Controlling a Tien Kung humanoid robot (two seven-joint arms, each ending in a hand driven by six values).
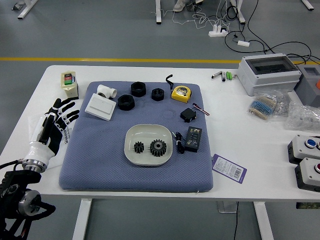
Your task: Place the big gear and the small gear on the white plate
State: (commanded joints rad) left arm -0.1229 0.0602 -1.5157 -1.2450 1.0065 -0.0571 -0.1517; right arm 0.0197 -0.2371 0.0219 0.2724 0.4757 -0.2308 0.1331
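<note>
At the table's left side my left hand [66, 113] is raised beside the mat's left edge, its fingers spread and holding nothing. The white plate [134, 155] lies on the blue mat, well to the right of that hand. Inside the plate, the big gear [158, 148] is on the right and the small gear [139, 147] on the left, with a gap between them. Both are black and toothed. My right hand is out of view.
The blue mat [100, 165] also holds black rings [126, 102], a white switch box [101, 107], a tape measure [181, 93] and a black adapter [193, 139]. A beige container [70, 85] stands back left; control boxes [306, 148] line the right side.
</note>
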